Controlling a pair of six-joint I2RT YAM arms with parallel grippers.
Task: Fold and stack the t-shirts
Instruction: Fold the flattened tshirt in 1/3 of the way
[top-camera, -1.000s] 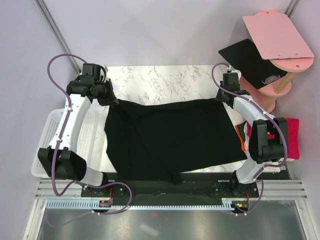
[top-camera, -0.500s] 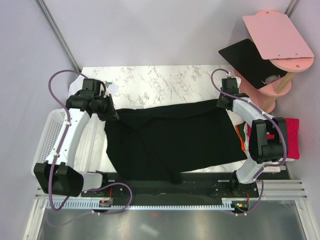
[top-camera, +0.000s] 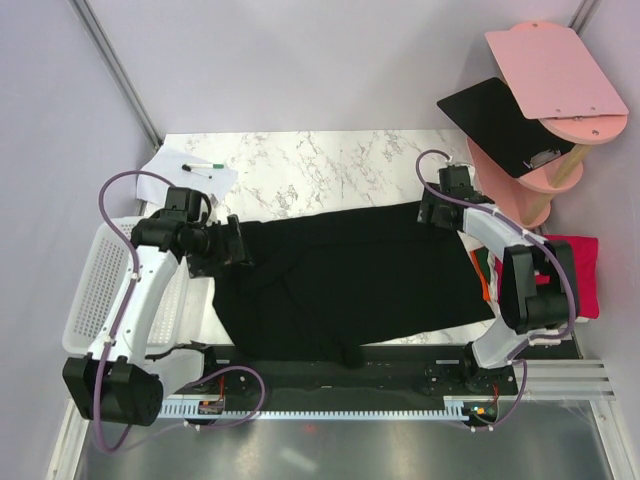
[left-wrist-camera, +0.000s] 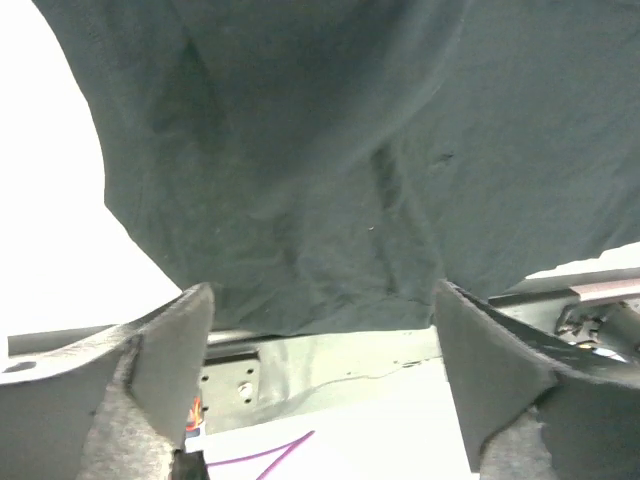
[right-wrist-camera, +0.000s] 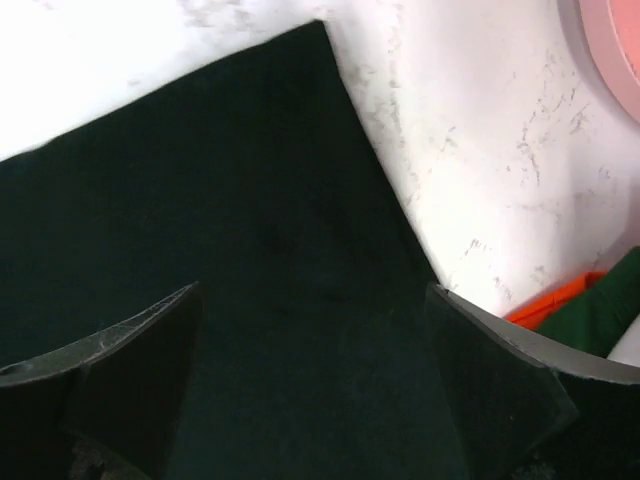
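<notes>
Both arms just let go: the left gripper (top-camera: 232, 245) and right gripper (top-camera: 432, 212) now gape wide, holding nothing. The plain black soft cloth t-shirt (top-camera: 350, 285) lies mid-table on the white marble tabletop (top-camera: 330, 165), its far edge pulled nearer, so I'd guess that's the first fold done. The stack of folded crimson, orange and green shirts (top-camera: 585, 270) crowds its right end; the white plastic basket (top-camera: 90, 290) sits to the left.

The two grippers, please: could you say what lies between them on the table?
The black t-shirt stretches from the left gripper to the right gripper, clearest in the top view.
</notes>
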